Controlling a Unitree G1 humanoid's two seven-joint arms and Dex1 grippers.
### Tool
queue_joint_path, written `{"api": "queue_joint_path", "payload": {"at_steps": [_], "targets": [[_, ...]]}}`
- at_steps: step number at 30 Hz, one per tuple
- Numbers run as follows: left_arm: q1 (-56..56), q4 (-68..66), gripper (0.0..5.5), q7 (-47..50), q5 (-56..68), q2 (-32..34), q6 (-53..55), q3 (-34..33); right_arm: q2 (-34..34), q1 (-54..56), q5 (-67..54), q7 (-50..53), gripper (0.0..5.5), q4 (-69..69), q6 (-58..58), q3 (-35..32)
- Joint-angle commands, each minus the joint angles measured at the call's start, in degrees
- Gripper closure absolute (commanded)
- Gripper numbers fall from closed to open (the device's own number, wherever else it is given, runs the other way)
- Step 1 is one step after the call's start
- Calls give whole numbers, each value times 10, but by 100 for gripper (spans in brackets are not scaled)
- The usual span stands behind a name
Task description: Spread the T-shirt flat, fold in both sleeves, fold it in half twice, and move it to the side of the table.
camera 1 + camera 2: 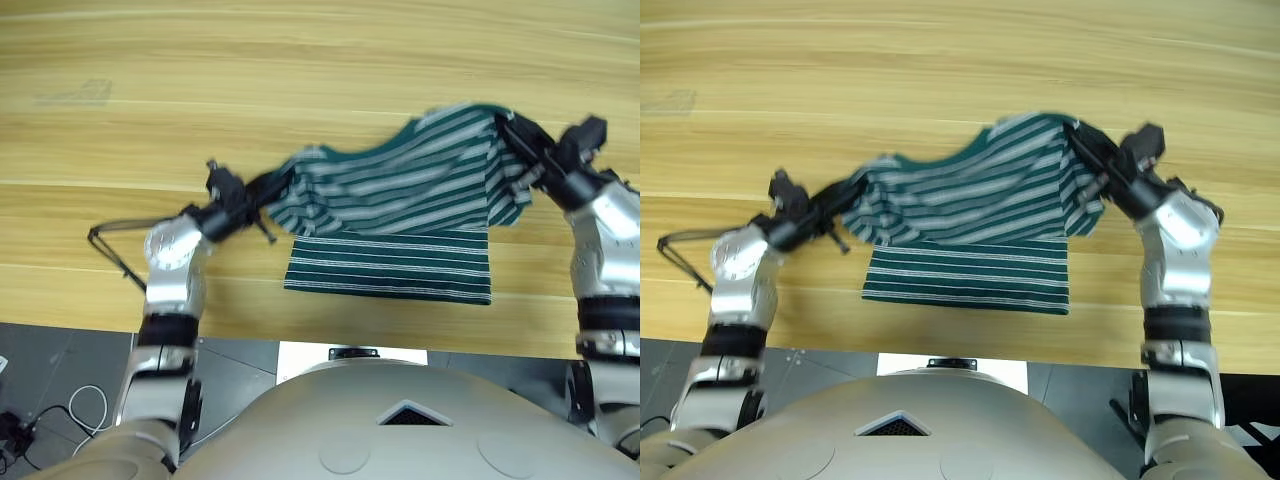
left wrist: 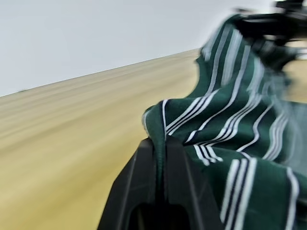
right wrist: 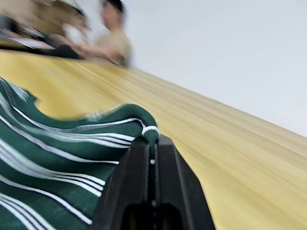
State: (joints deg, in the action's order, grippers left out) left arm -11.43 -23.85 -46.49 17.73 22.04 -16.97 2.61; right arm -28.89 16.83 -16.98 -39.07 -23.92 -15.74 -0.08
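Note:
A dark green T-shirt (image 1: 400, 190) with white stripes hangs stretched between my two grippers above the wooden table (image 1: 300, 60). Its lower hem part (image 1: 390, 268) rests flat on the table near the front edge. My left gripper (image 1: 282, 185) is shut on the shirt's left corner, and the left wrist view shows cloth pinched between its fingers (image 2: 144, 167). My right gripper (image 1: 506, 126) is shut on the shirt's upper right corner, where a green fold (image 3: 144, 125) sits clamped between the black fingers (image 3: 168, 167).
The light wooden table stretches wide behind and to both sides of the shirt. Its front edge (image 1: 250, 340) runs just below the shirt's hem. A thin black cable (image 1: 112, 245) loops beside my left arm.

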Motion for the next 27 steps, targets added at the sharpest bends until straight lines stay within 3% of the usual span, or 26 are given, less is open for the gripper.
{"api": "queue_joint_path", "payload": {"at_steps": [1, 3, 4, 6, 10, 13, 16, 20, 27], "targets": [[-580, -407, 550, 473, -120, -55, 56, -36, 51, 551, 200, 542, 547, -415, 27, 23], [-712, -411, 550, 565, -85, -36, -61, -103, 42, 659, 240, 684, 547, -410, -51, 11], [-739, -394, 550, 558, -66, -31, -120, -126, 40, 684, 257, 722, 547, -393, -92, 7], [-702, -355, 550, 419, -2, -50, -192, -149, 42, 651, 261, 702, 547, -358, -171, -4], [-516, -327, 550, 200, 41, -73, -209, -134, 61, 488, 229, 530, 547, -364, -229, 17], [-293, -317, 550, 61, -25, -37, -199, -59, 40, 246, 149, 254, 547, -300, -243, 50], [-16, -162, 550, -34, -53, 7, -177, 24, -41, -33, 70, 79, 547, -112, -229, 104], [182, -47, 550, -62, -92, 50, -204, 69, -92, -189, 34, -11, 547, -35, -193, 87], [272, 62, 550, -67, -64, 87, -185, 57, -122, -280, 38, -62, 547, 51, -153, 53]]}}
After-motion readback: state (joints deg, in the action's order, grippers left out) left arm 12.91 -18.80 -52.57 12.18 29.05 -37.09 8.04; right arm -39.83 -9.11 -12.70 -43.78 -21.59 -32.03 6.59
